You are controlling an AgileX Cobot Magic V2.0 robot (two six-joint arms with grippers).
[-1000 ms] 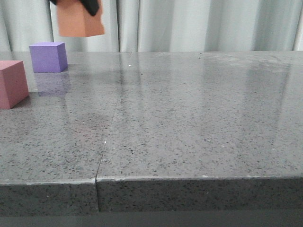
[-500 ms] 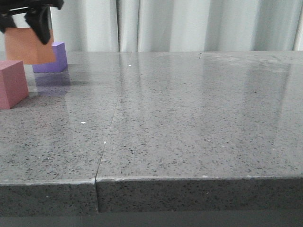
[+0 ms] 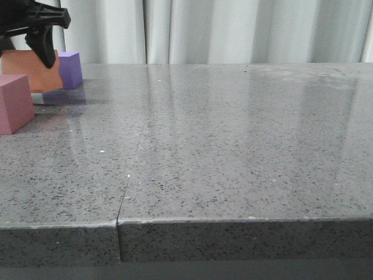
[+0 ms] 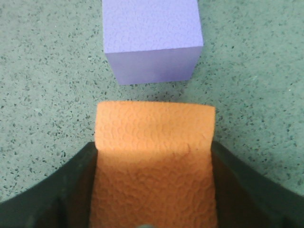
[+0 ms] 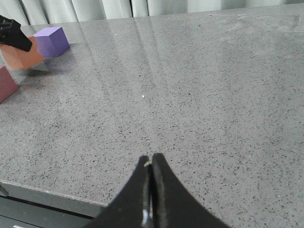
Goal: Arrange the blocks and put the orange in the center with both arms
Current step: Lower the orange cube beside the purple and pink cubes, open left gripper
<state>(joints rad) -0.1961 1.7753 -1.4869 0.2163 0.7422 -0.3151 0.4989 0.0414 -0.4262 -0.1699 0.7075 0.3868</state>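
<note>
The left gripper [image 4: 152, 190] clamps the orange cube [image 4: 154, 142] between its two fingers [image 3: 42, 44], one pressed on each side face. Compared with half a second ago, the cube has come lower and now sits just above the grey table [image 3: 233, 146], between the pinkish-red cube [image 3: 14, 102] nearer the robot and the purple cube [image 4: 149, 40] just beyond the fingertips, a narrow gap apart from the latter. The right gripper [image 5: 150, 164] hangs well away over bare tabletop, its pointed fingers pressed together on nothing.
</note>
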